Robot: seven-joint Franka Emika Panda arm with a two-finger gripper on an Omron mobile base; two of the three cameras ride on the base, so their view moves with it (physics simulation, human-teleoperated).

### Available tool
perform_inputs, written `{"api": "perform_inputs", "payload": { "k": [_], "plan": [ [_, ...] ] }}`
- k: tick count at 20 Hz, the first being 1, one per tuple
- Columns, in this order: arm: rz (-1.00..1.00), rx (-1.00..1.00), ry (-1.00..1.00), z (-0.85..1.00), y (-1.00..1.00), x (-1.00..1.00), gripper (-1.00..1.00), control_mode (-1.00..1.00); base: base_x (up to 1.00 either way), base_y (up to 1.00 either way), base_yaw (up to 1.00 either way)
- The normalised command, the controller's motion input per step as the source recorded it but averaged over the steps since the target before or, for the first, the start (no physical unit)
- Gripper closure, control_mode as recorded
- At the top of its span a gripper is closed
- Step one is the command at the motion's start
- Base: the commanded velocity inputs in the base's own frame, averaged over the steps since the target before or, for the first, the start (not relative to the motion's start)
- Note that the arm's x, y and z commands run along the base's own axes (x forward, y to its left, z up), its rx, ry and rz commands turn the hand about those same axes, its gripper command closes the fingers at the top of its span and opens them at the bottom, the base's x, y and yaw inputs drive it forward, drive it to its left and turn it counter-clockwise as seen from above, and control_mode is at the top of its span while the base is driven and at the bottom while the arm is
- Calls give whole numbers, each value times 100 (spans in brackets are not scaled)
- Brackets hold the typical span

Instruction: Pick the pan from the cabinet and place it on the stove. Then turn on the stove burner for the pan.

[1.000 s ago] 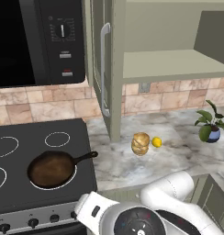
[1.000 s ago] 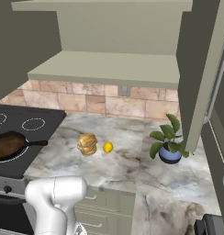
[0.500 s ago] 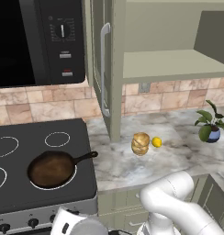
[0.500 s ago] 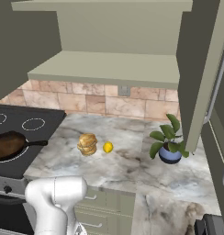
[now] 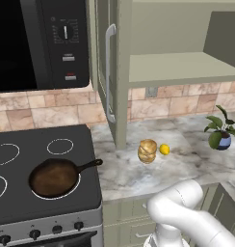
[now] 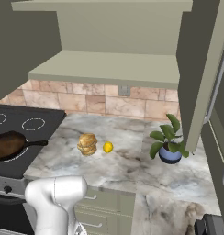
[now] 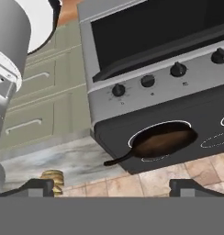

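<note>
The pan (image 5: pixel 54 177) sat on the stove (image 5: pixel 23 212), over the front right burner ring (image 5: pixel 73 189), its handle reaching right toward the counter (image 5: pixel 187 164). The knobs (image 5: pixel 57 230) ran along the stove's front strip. On the counter right of the stove lay a bread roll (image 5: pixel 147 151) with a lemon (image 5: pixel 164 149) just beside it; a potted plant (image 5: pixel 220 135) stood farther right. The open cabinet (image 5: pixel 177 67) hung above them, the microwave (image 5: pixel 40 43) above the stove

You have a dark pan (image 5: pixel 54 177) with a brownish inside on the black stove (image 5: pixel 23 202), which carries thin white rings, a silver front strip and black knobs (image 7: pixel 147 81). The cabinet (image 5: pixel 110 72) is sage green; the counter (image 6: pixel 132 165) is grey-veined marble; the lemon (image 5: pixel 164 149) is yellow.
</note>
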Motion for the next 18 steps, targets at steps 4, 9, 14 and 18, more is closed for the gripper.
{"api": "perform_inputs", "payload": {
  "k": [4,9,14,18],
  "plan": [
    [1,-11,-6,-35,24,26,-100,-100,0,0,0],
    [0,-9,-5,-26,30,30,-100,-100,0,0,0],
    [0,-4,0,-1,22,13,-100,-100,0,0,0],
    [0,0,0,0,4,5,-100,-100,0,0,0]
  ]
}}
